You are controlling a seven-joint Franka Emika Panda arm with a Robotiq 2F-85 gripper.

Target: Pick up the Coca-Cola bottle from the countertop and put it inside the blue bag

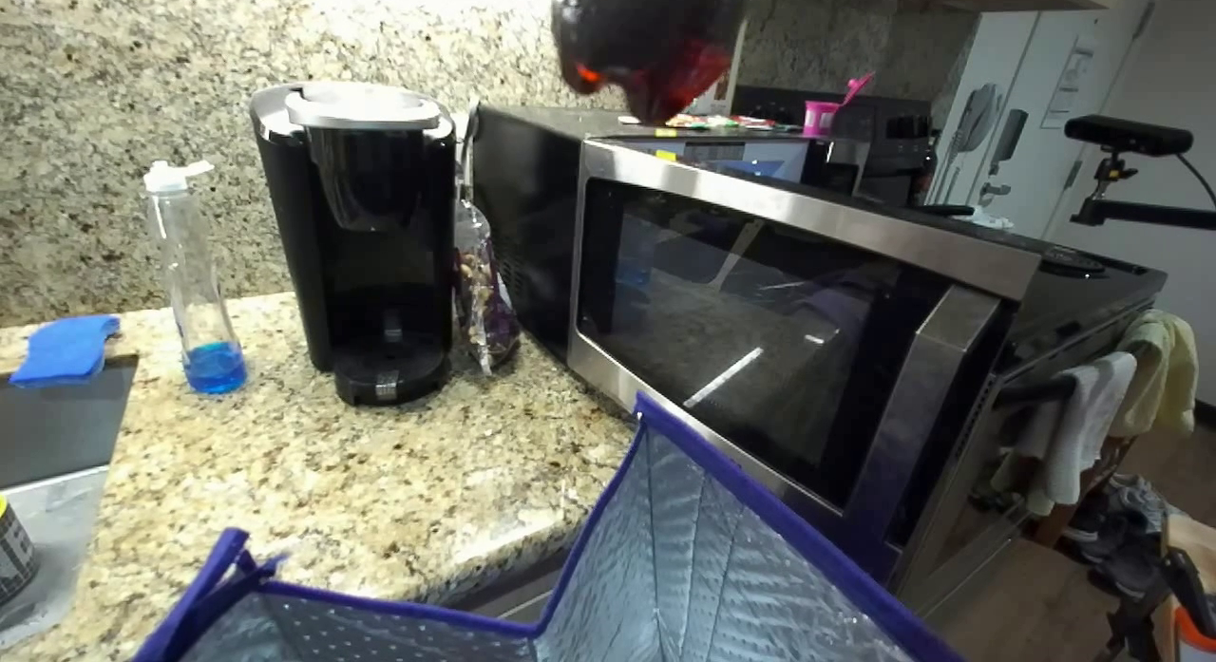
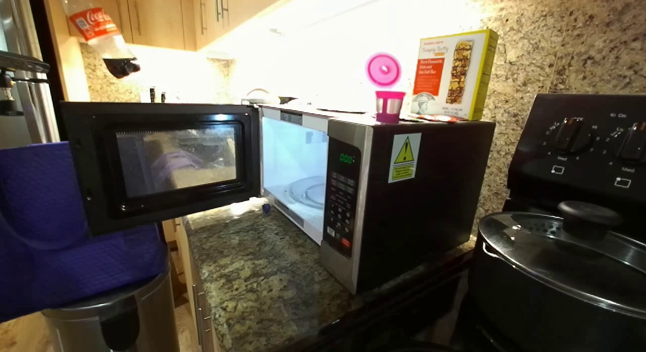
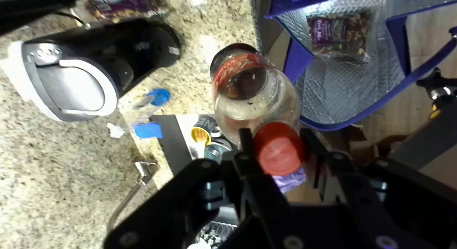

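Note:
The Coca-Cola bottle (image 3: pixel 257 95) is clear with a red label, a red cap and some dark cola at its base. My gripper (image 3: pixel 276 136) has its fingers on both sides of the cap and holds the bottle in the air. The bottle hangs tilted in both exterior views (image 1: pixel 655 49) (image 2: pixel 98 26), where the gripper is out of frame. The blue bag (image 3: pixel 351 95) is open, silver-lined with blue trim, and lies right of the bottle in the wrist view. A trail mix packet (image 3: pixel 337 33) lies inside it. The bag also shows in both exterior views (image 1: pixel 655 548) (image 2: pixel 40 200).
A microwave (image 2: pixel 419 205) has its door (image 2: pixel 166 165) swung open beside the bag. A black coffee maker (image 1: pixel 370 244), a clear bottle with blue liquid (image 1: pixel 214 368) and a sink (image 1: pixel 62 425) are on the counter. A trash can (image 2: pixel 113 316) stands below the bag.

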